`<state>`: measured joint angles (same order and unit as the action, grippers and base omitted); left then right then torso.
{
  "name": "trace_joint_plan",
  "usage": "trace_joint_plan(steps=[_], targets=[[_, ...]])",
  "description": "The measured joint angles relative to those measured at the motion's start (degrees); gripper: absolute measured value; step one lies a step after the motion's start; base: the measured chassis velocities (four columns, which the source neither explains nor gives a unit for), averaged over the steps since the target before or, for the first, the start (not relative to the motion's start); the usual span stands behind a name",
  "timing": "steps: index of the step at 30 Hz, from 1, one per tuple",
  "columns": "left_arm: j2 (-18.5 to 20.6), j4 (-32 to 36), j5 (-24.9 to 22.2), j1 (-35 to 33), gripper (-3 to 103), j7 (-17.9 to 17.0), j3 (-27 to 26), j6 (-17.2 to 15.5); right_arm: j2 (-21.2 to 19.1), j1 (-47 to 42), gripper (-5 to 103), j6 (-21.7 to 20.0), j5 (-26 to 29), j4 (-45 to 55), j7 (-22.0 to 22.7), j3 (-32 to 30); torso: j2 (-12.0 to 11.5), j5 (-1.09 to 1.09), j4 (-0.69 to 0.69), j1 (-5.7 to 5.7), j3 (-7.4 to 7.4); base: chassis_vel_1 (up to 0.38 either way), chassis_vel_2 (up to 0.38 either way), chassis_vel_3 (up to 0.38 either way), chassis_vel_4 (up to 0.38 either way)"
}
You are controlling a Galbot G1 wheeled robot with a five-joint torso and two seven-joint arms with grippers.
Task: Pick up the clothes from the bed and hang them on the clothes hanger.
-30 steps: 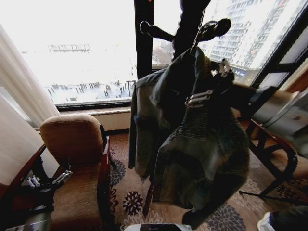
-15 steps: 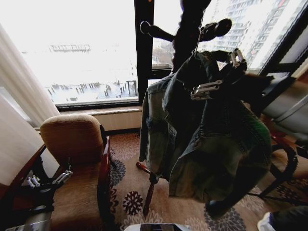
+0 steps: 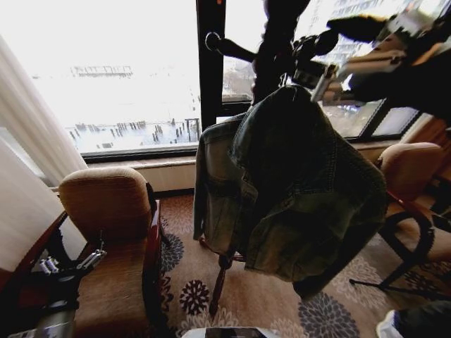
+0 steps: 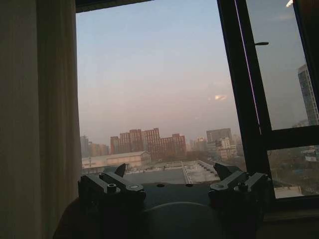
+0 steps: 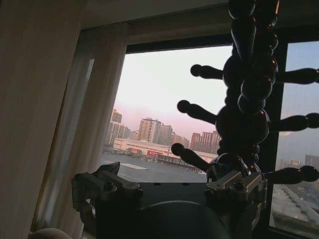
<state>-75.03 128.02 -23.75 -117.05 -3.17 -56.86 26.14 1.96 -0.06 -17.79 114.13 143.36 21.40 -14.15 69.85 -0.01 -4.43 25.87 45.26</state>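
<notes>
Your faded light-blue denim jacket (image 3: pixel 296 190) hangs on the dark wooden coat stand (image 3: pixel 278 42) by the window; right gripper (image 3: pixel 320 77) just above its collar, fingers spread w/ nothing between. Left gripper (image 3: pixel 67 266) parked low beside the tan armchair (image 3: pixel 109 211), fingers apart.

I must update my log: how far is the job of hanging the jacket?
Done: the jacket hangs from the coat stand by the window. In hand: nothing; the right end effector is open beside the stand's top, the left end effector open, low by the armchair. Left: probably only drawing the right arm back.
</notes>
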Motion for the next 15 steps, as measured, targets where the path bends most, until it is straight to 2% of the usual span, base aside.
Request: trace_joint_plan(steps=[2, 3, 7, 9, 10, 12, 13, 15], targets=[[0.00, 0.00, 0.00, 0.00, 100, 0.00, 0.00, 0.01, 2.83, -3.33, 100, 3.60, 4.07, -0.11, 7.64, 0.61, -0.02, 0.02, -0.02, 0.01, 0.02, 0.000, 0.000, 0.000, 0.000], [0.00, 0.00, 0.00, 0.00, 100, 0.00, 0.00, 0.01, 2.83, -3.33, 100, 3.60, 4.07, -0.11, 7.64, 0.61, -0.02, 0.02, -0.02, 0.01, 0.02, 0.000, 0.000, 0.000, 0.000], [0.00, 0.00, 0.00, 0.00, 100, 0.00, 0.00, 0.00, 6.05, -9.49, 100, 8.46, 5.73, -0.13, 16.89, 0.33, -0.03, 0.01, -0.04, 0.03, 0.02, 0.000, 0.000, 0.000, 0.000], [0.00, 0.00, 0.00, -0.01, 100, 0.00, 0.00, 0.00, 6.74, -11.38, 100, 8.78, 5.33, -0.14, 18.20, -0.39, -0.03, 0.02, -0.05, 0.03, 0.02, 0.000, 0.000, 0.000, 0.000], [0.01, 0.00, 0.00, 0.00, 100, 0.00, 0.00, 0.00, 8.15, -15.33, 100, 8.90, 4.61, -0.14, 19.92, -2.79, -0.03, 0.02, -0.05, 0.02, 0.02, 0.000, 0.000, 0.000, 0.000], [0.00, 0.00, 0.00, -0.01, 100, 0.00, 0.00, 0.00, 12.47, -27.73, 100, 7.83, 1.48, -0.14, 20.95, -12.93, -0.02, -0.01, -0.02, 0.01, 0.01, 0.000, 0.000, 0.000, 0.000], [0.00, 0.00, 0.00, -0.01, 100, 0.00, 0.00, 0.00, 12.47, -27.73, 100, 7.83, 1.48, -0.14, 20.95, -12.93, -0.02, -0.01, -0.02, 0.01, 0.01, 0.000, 0.000, 0.000, 0.000], [0.00, 0.00, 0.00, 0.00, 100, 0.00, 0.00, 0.00, 16.56, -40.11, 100, 5.95, -4.59, -0.11, 19.65, -19.07, 0.01, -0.04, -0.02, 0.01, -0.03, 0.000, 0.000, 0.000, 0.000]])
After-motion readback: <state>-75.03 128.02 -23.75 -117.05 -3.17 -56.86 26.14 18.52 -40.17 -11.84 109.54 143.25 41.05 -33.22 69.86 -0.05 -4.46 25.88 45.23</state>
